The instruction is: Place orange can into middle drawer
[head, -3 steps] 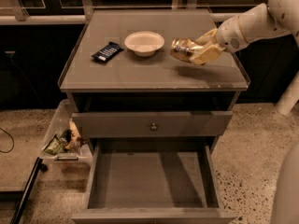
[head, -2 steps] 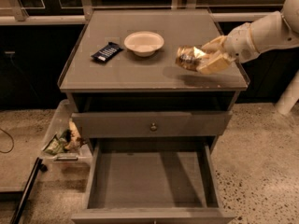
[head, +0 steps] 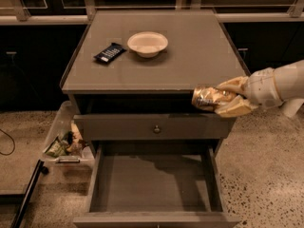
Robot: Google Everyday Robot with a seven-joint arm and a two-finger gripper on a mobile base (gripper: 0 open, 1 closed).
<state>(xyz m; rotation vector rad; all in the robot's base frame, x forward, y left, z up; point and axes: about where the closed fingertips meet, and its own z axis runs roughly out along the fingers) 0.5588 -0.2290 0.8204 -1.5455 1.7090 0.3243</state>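
In the camera view, the step in hand is the carry. The orange can is in the air, lying on its side, above the right rear corner of the open middle drawer. It is level with the front edge of the cabinet top and not yet inside the drawer. The drawer stands pulled out, and its floor shows bare and grey.

As I judge it, the next move is to bring the can forward of the closed drawer front, which sits just above the back of the middle drawer. The can then has to go down between the low side walls before release. The risk I see is clipping that drawer front or the right wall on the way down.

The gripper reaches in from the right of the middle drawer, high above its right wall. Its two pale fingers are closed around the can, one above and one below, holding it firmly and touching nothing else.

Far behind the middle drawer, on the cabinet top, a white bowl and a dark packet sit well apart from the can.
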